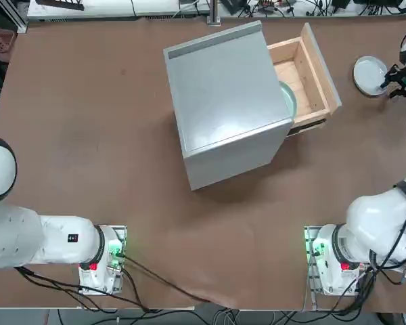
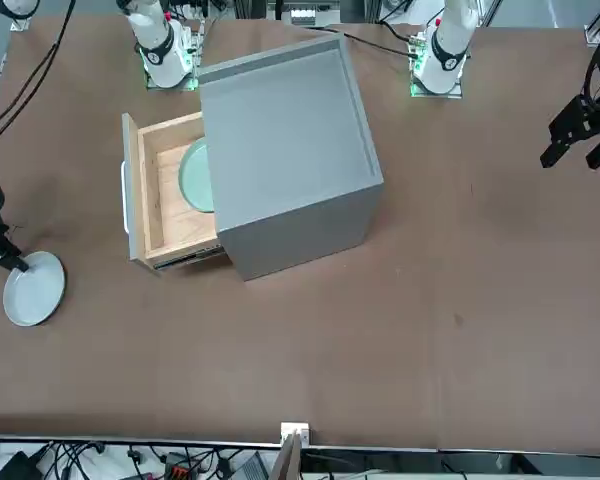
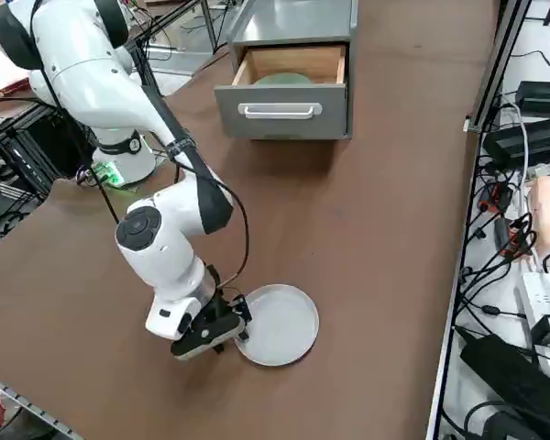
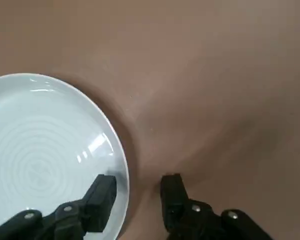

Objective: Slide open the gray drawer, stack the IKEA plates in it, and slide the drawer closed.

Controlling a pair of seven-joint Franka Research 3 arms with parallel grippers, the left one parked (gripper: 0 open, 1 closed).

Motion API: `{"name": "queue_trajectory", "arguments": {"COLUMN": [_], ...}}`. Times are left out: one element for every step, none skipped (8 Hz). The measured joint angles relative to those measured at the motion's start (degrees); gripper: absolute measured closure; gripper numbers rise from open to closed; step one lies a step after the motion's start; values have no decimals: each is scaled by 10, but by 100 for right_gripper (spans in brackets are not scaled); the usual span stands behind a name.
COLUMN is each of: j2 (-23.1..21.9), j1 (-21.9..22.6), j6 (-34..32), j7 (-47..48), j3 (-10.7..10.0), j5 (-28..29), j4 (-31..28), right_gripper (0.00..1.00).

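White plate (image 4: 37,155): right claw (image 4: 138,202) astride its rim, partly open (holding nothing)

no readable text, labels, brands or numbers

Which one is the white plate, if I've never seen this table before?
Find the big gray cabinet with its drawer pulled open. Out in front of that drawer, on the bare brown tabletop, lies the plate, right by the robot's right hand. It's white, while the other plate, in the drawer, is green.
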Motion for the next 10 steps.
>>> {"name": "queue_trajectory", "arguments": {"j2": [0, 0, 0, 0, -3, -11, -27, -50, -79, -112], "j1": [0, 0, 0, 0, 0, -2, -9, -18, -23, -24], "j6": [0, 0, 0, 0, -12, -49, -122, -217, -310, -386], "j7": [0, 0, 0, -1, -6, -19, -42, -67, -86, -97], "j3": [0, 0, 0, 1, 1, 2, 2, 2, 2, 4], "j5": [0, 0, 0, 0, 0, 0, 1, 9, 19, 26], "j4": [0, 0, 0, 2, 8, 24, 54, 94, 134, 164], "right_gripper": [47, 53, 75, 98, 100, 100, 100, 100, 100, 100]}}
